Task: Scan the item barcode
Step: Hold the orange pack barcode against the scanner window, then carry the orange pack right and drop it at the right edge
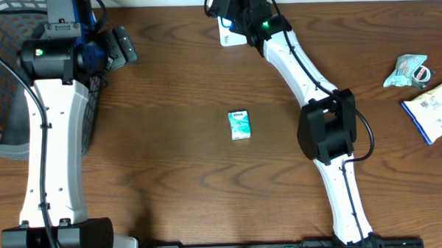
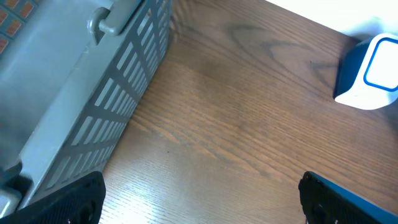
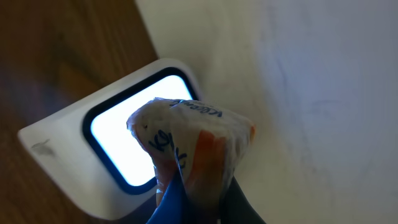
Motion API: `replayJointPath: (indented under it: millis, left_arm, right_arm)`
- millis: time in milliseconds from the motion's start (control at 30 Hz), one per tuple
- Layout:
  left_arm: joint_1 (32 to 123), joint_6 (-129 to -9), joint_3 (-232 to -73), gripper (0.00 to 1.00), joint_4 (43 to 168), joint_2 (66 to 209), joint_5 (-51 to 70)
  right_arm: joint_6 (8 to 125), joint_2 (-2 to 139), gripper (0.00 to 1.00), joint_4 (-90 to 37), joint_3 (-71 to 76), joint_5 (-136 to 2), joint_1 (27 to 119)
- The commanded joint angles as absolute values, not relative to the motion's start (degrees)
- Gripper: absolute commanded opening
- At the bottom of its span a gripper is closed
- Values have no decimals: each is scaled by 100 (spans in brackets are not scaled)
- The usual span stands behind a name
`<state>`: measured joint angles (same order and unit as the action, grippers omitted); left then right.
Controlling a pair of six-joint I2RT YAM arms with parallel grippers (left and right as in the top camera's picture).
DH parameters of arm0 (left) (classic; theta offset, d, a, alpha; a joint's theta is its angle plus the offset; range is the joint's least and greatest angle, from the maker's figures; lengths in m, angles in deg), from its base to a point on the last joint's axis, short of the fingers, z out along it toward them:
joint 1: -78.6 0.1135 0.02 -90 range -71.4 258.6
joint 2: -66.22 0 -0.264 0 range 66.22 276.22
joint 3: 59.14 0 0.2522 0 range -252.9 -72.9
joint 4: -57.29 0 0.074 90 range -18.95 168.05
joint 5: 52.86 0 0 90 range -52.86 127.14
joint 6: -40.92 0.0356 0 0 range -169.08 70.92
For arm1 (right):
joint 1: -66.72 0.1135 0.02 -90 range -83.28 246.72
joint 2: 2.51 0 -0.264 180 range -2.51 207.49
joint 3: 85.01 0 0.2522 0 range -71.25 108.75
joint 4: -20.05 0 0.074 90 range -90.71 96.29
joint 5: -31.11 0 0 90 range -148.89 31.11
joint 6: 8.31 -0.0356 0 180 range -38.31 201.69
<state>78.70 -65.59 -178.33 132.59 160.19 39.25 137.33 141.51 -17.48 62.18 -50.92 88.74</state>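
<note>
The overhead camera looks straight down on the wooden table from well above and takes in most of its top. The left wrist camera looks down at a slant from well above the table. It has the basket on its left and the scanner at its upper right, and both also appear in the overhead view. The right wrist camera is very close to the same scanner, and its lit window shows behind a packet.
</note>
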Motion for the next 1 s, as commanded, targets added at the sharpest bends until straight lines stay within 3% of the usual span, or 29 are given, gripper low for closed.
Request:
replayJointPath:
  millis: [0,300,767,967]
  left_arm:
    - [7863,-6568,-17850,98,13272,16021,4019]
    - [7866,-6568,-17850,98,13272,16021,4019]
    - [7863,-6568,-17850,98,13272,16021,4019]
    - [7866,-6568,-17850,98,13272,16021,4019]
  right_arm:
    - [13311,13977,1,-1691,6207,-4889,8780]
    - [11359,13336,1,-2745,6207,-4508,7866]
    - [6461,13281,2,-5219,6209,-4511,5014]
    - [5285,13281,2,-5908,6207,-4528,4205]
